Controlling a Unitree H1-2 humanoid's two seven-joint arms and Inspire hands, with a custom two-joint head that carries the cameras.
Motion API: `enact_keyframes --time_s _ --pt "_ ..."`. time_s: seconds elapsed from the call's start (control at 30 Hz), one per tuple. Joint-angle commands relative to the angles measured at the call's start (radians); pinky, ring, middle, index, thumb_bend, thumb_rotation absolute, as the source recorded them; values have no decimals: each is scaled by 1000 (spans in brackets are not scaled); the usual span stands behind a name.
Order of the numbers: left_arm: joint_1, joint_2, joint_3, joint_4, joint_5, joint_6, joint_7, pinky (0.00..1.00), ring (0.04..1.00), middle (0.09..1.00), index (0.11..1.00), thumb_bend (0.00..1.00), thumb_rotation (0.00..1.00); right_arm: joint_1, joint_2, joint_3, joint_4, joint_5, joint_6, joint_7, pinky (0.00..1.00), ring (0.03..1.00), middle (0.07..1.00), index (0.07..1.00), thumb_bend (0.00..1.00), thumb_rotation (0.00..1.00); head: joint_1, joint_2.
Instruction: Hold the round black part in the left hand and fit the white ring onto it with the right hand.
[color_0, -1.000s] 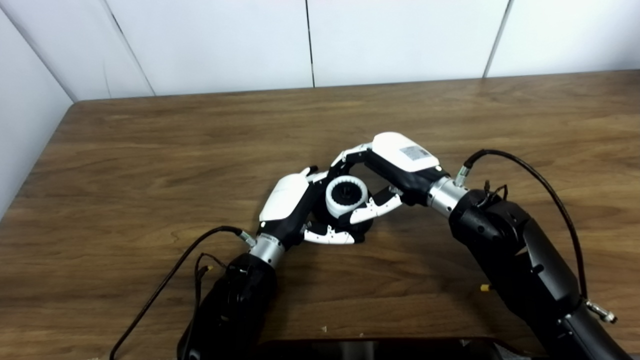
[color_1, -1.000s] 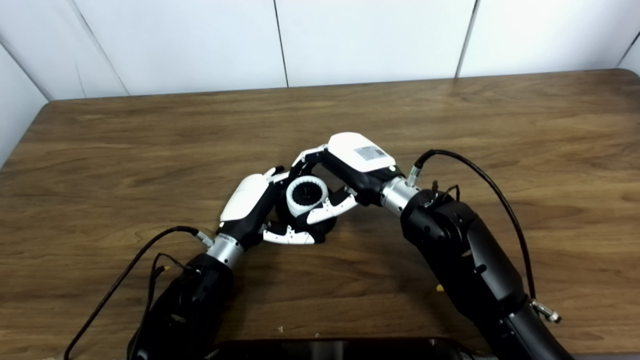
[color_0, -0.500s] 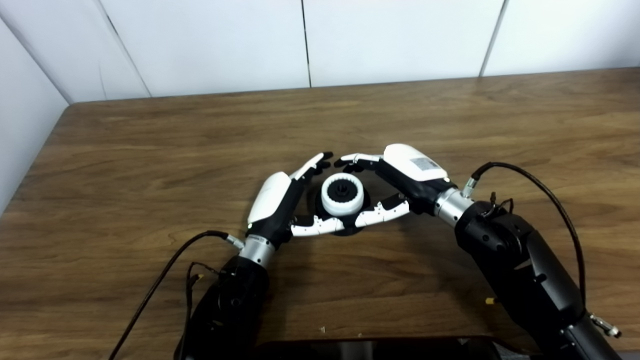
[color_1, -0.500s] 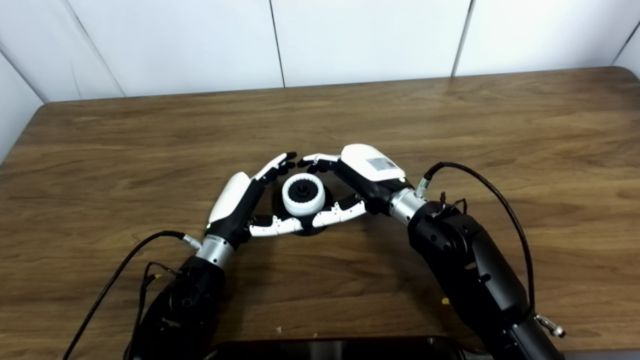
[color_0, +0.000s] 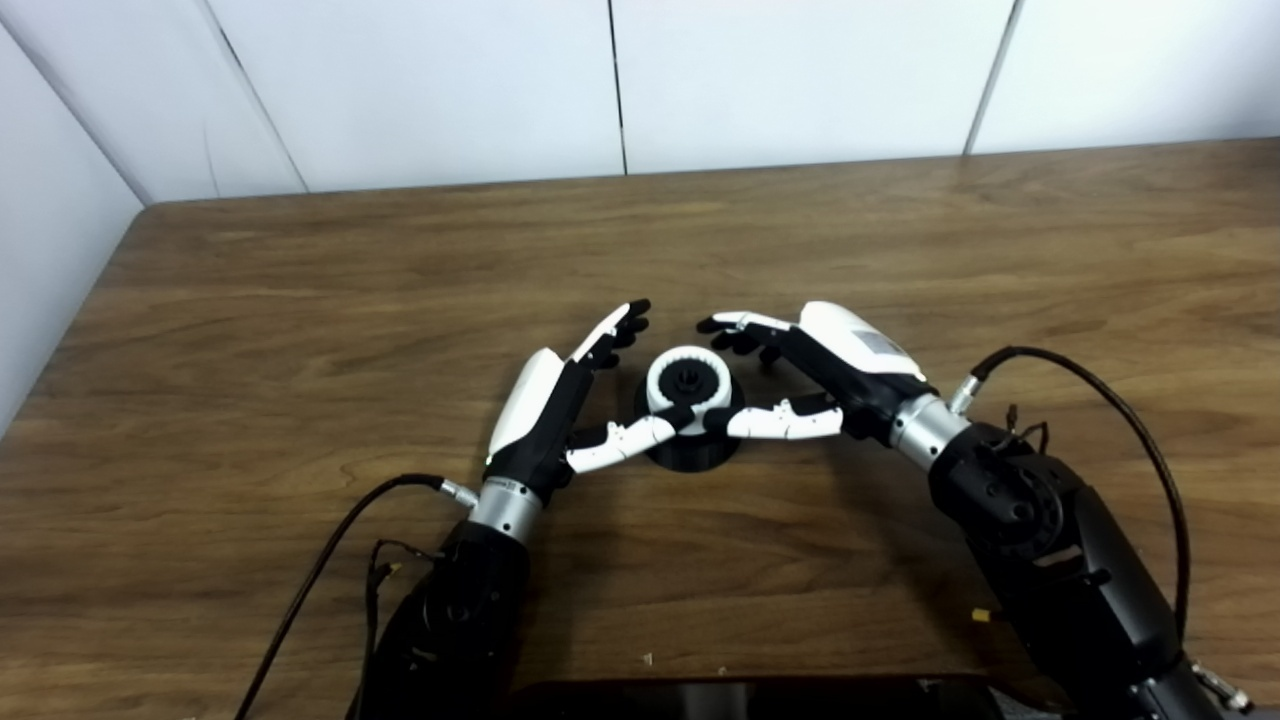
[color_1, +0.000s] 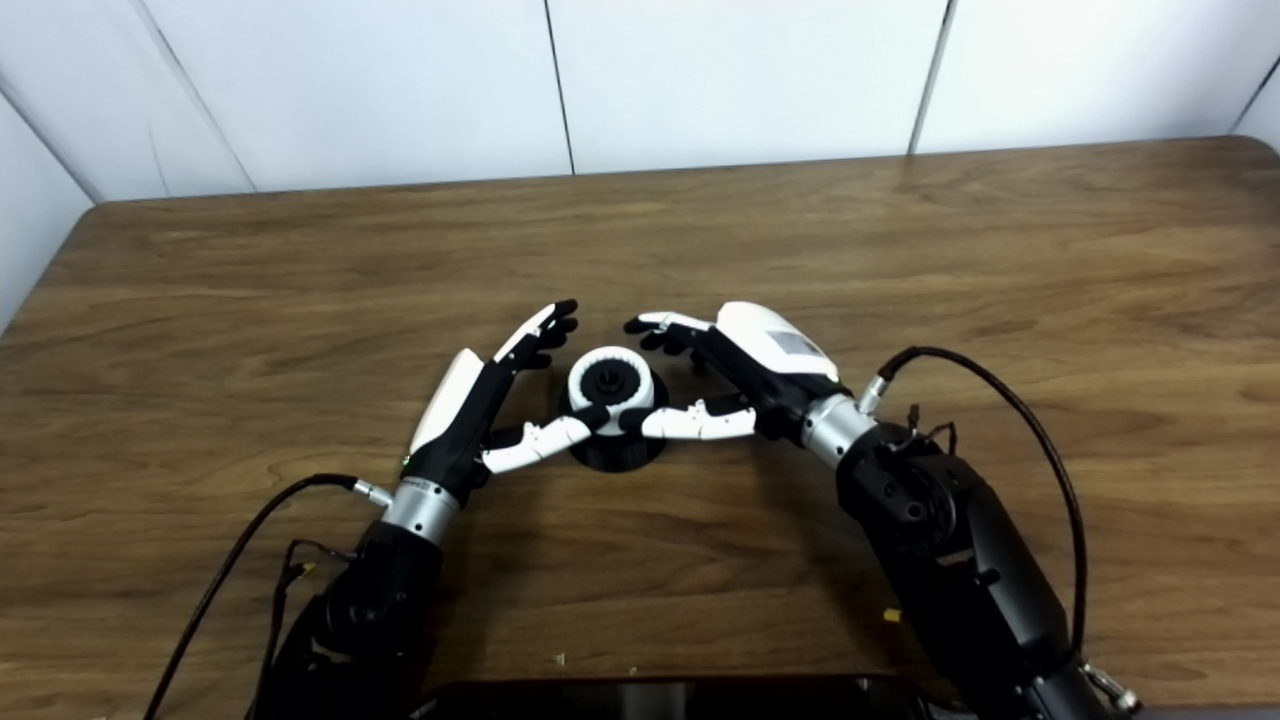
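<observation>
The round black part (color_0: 690, 450) stands on the wooden table (color_0: 250, 330) with the toothed white ring (color_0: 688, 378) seated on top of it. My left hand (color_0: 545, 405) lies just left of it, fingers spread and open, its thumb reaching toward the ring's front. On the other side my right hand (color_0: 840, 365) is also open, thumb pointing at the ring, fingers stretched behind it. Neither hand grips the part or the ring. The same pair shows in the right eye view, ring (color_1: 611, 376) on black part (color_1: 618, 452).
A white panelled wall (color_0: 620, 80) closes the table's far edge and left side. Black cables (color_0: 330, 560) trail from both wrists over the table. A dark object (color_0: 760, 695) lies along the bottom edge.
Both hands have let go of the part and ring, opened their fingers and drawn back and apart. The black part with the ring now stands on the table.
</observation>
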Motion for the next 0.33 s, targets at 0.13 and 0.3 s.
enact_keyframes --time_s 0.13,0.3 --pt "17 2 21 -5 -23 -42 24 810 874 873 894 918 951 -4 11 -36 -11 35 -10 -59 692 778 815 860 705 863 1 0" --pt "27 -16 48 16 -79 -103 48 803 852 847 863 825 958 25 29 -71 2 91 -8 -93 660 778 814 842 687 874 3 -1"
